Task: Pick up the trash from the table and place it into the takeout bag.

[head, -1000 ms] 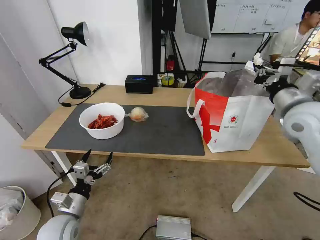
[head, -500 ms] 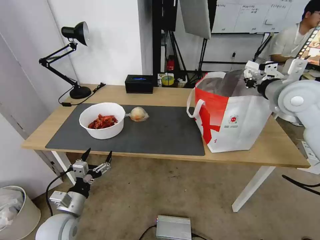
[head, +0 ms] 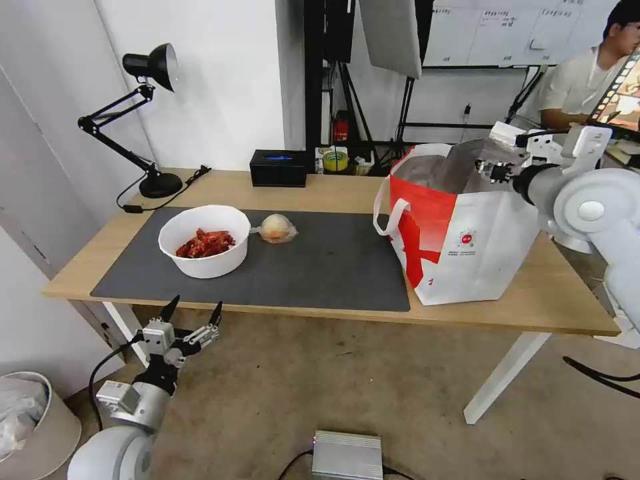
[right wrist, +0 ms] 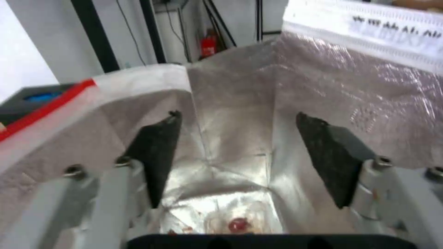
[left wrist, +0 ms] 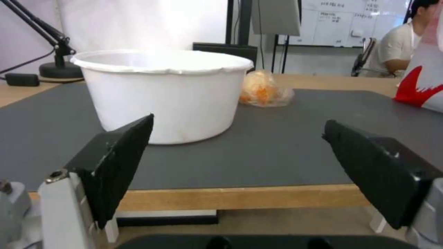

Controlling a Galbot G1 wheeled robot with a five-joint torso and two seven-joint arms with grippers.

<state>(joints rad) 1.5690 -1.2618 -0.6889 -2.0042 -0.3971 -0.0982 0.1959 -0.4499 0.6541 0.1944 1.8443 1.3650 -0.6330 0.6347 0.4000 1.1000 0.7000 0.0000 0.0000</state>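
Two pieces of trash, the white bowl of red shells (head: pixel 204 249) and the wrapped lump (head: pixel 277 228), sit on the counter (head: pixel 533 297) left of the takeout bag (head: pixel 460 227), over whose mouth I hold my right gripper (head: pixel 497 167) spread and empty, so I judge a drop finished and next want my left gripper (head: pixel 190 319), open in front of the counter edge well left of the bag, raised to the bowl.

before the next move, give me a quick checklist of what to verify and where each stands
1. Right claw open and empty, over the red-and-white foil-lined takeout bag: ok.
2. Bag upright, mouth open: ok.
3. Left claw open, in front of the light-wood table edge: ok.
4. White round bowl of red shells upright on the dark grey mat: ok.
5. Plastic-wrapped tan lump apart from the bowl: ok.
6. Room left in the bag: ok.
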